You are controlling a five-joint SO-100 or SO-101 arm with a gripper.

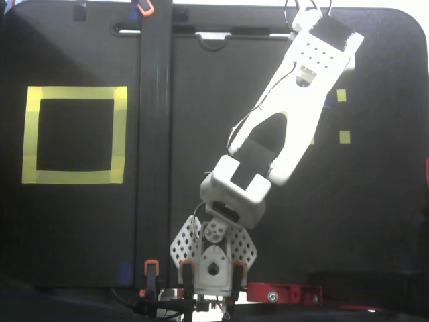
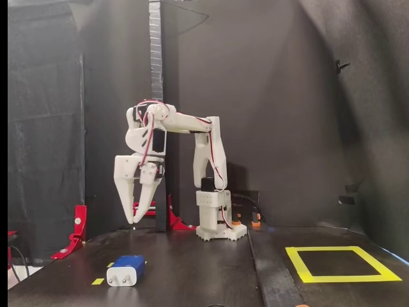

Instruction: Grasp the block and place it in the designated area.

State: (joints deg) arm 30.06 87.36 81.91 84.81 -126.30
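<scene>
The block (image 2: 126, 270), dark blue with a white end, lies on the black table near the front left of the side fixed view. My gripper (image 2: 135, 221) hangs shut well above and a little behind it, fingers pointing down with nothing between them. In the top-down fixed view the white arm (image 1: 295, 107) reaches to the upper right and covers the block and the fingers. The designated area (image 1: 30, 134), a square outline of wide yellow tape, lies far left in that view, and in the side view the designated area (image 2: 339, 278) lies at the right front.
A black vertical post (image 2: 155, 64) stands behind the arm, and from above a flat black bar runs between arm and square. Small yellow tape squares (image 1: 344, 137) sit by the arm's end. Red brackets (image 2: 77, 230) stand at the left. The arm's base (image 2: 217, 220) sits at the table's back edge.
</scene>
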